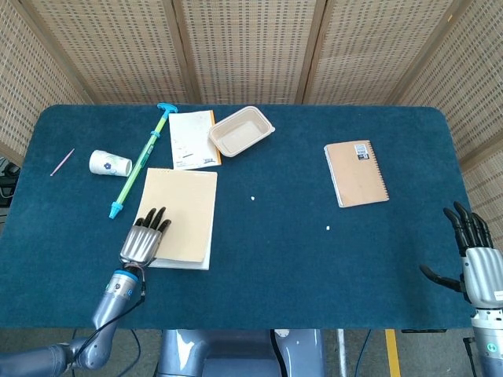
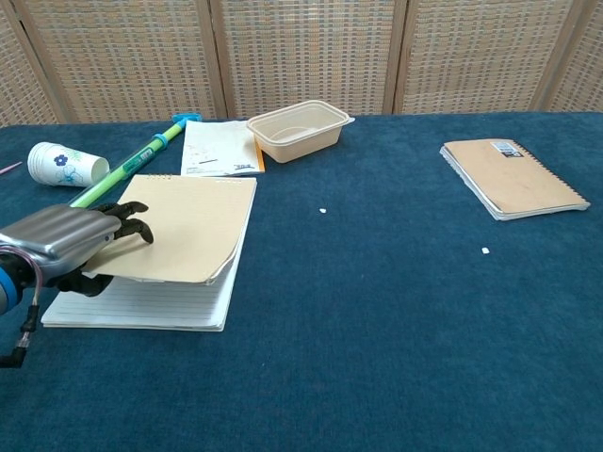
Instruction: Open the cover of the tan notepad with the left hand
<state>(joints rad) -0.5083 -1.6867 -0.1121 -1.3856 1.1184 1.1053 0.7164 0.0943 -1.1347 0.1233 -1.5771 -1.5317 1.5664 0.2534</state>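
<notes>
While the left hand [image 2: 58, 247] pinches its near-left edge, the tan notepad's cover [image 2: 184, 226] lifts, thin and bendy, sagging rightward; hold that edge. Right hand [image 1: 476, 257] idles open, spread. Farther back, a paper cup [image 2: 66, 164].

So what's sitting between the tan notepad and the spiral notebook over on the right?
Only bare blue cloth and two small white specks between tan notepad and spiral notebook; the head view shows it.
</notes>
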